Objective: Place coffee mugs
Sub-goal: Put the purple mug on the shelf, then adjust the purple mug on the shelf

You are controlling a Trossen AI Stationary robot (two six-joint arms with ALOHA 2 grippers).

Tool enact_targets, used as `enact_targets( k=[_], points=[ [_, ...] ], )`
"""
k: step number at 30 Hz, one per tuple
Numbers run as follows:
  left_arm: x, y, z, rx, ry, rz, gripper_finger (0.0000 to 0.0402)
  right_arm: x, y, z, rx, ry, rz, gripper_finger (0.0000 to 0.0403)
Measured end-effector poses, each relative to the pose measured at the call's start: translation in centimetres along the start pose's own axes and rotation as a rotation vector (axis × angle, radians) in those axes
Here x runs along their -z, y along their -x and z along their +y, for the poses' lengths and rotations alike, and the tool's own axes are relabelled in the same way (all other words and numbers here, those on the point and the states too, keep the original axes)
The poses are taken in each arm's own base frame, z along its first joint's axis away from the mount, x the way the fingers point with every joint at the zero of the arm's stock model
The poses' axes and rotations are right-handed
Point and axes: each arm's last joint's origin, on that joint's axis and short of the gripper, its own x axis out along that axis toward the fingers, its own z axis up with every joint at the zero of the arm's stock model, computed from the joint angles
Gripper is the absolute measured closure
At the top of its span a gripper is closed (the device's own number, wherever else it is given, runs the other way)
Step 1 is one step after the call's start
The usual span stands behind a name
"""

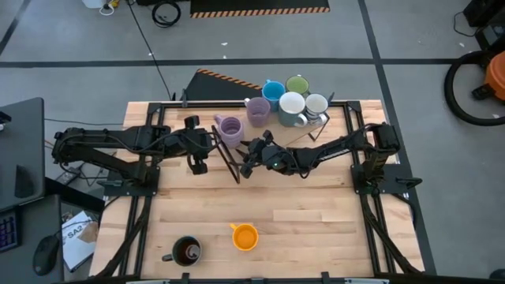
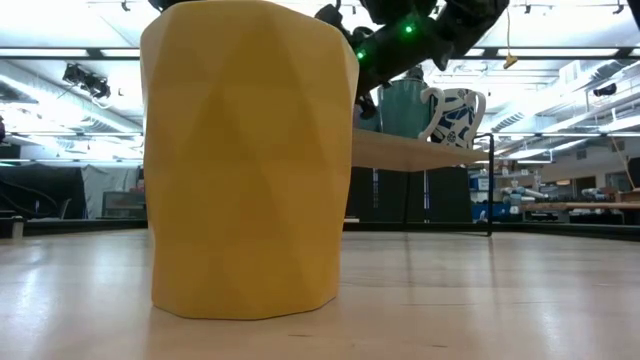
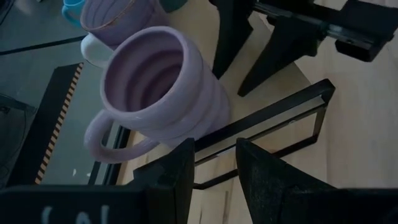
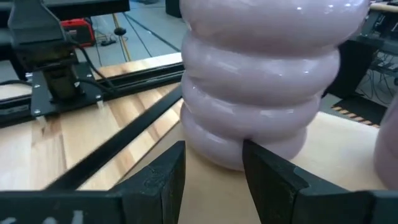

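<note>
A ribbed lavender mug (image 1: 229, 128) stands upright on its base on the wood, beside a black frame (image 1: 227, 158). It also shows in the left wrist view (image 3: 158, 87) and the right wrist view (image 4: 261, 81). My right gripper (image 1: 246, 155) is open, its fingertips (image 4: 214, 165) just short of the mug's lower wall. My left gripper (image 1: 207, 142) is open and empty (image 3: 214, 165), close to the mug on its handle side. Lavender (image 1: 257, 110), blue (image 1: 273, 91), green (image 1: 297, 84), white (image 1: 291, 106) and pale (image 1: 316, 105) mugs stand at the far edge.
An orange mug (image 1: 245, 237) and a dark mug (image 1: 186, 251) stand near the table's front edge. The orange one fills the low view (image 2: 245, 160). A raised shelf (image 2: 420, 150) carries mugs at the back. Bare wood lies between the arms and the front mugs.
</note>
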Motion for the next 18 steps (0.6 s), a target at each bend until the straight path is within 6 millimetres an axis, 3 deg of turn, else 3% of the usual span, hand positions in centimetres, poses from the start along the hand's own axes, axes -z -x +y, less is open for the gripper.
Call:
enact_targets(
  k=[11, 18],
  points=[
    [0.0, 0.0, 0.0, 0.000, -0.001, 0.000, 0.0276, -0.3, -0.5, -0.7, -0.002, 0.001, -0.013, 0.0237],
    [0.2, 0.0, 0.0, 0.002, -0.009, 0.020, 0.0276, -1.3, 1.8, -0.7, -0.002, 0.066, 0.077, 0.0237]
  ],
)
